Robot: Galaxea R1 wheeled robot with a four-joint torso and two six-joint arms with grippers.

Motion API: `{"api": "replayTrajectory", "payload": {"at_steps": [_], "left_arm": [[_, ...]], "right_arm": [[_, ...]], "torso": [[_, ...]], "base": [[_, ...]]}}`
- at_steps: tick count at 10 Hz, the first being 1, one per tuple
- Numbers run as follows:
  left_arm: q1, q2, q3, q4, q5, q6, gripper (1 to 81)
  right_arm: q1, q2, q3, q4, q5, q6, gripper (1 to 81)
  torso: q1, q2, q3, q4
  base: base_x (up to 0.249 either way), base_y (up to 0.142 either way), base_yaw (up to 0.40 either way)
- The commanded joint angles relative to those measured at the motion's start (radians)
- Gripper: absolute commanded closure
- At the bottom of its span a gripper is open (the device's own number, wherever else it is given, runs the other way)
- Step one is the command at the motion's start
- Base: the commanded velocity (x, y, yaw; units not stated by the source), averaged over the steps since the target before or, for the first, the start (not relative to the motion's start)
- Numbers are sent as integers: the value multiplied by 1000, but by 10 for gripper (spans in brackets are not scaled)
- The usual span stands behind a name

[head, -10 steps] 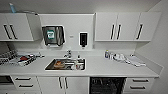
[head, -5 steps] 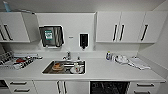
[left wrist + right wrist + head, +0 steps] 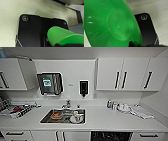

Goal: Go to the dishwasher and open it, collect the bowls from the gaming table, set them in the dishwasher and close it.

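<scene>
Robot faces kitchen counter (image 3: 105,122) w/ sink (image 3: 63,116) full of dishes, faucet (image 3: 67,104) behind. Dishwasher (image 3: 111,136) open, dark racks below counter edge, right of sink. Green bowl (image 3: 109,23) close up at right wrist; a green cup-like thing (image 3: 62,36) at left wrist. Can't tell either gripper's grip. Bottles (image 3: 111,105), cloth (image 3: 140,111) sit near the right wall.
</scene>
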Motion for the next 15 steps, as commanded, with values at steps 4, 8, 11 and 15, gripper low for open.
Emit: {"api": "replayTrajectory", "payload": {"at_steps": [4,8,11,15], "left_arm": [[-30,-40,23,42,-39,5,811],[-27,-173,214,44,-56,-1,811],[-32,-236,280,44,-60,-4,811],[-49,-328,394,39,-60,-4,811]], "right_arm": [[31,-61,25,-26,-69,-3,811],[32,-148,105,-26,-64,0,811],[38,-150,102,-22,-63,0,811],[45,-150,105,-22,-63,0,811]], "torso": [[0,0,0,0],[-1,0,0,0],[-1,0,-79,0],[0,0,-82,0]], "base": [[0,0,0],[0,0,0],[0,0,0],[0,0,0]]}}
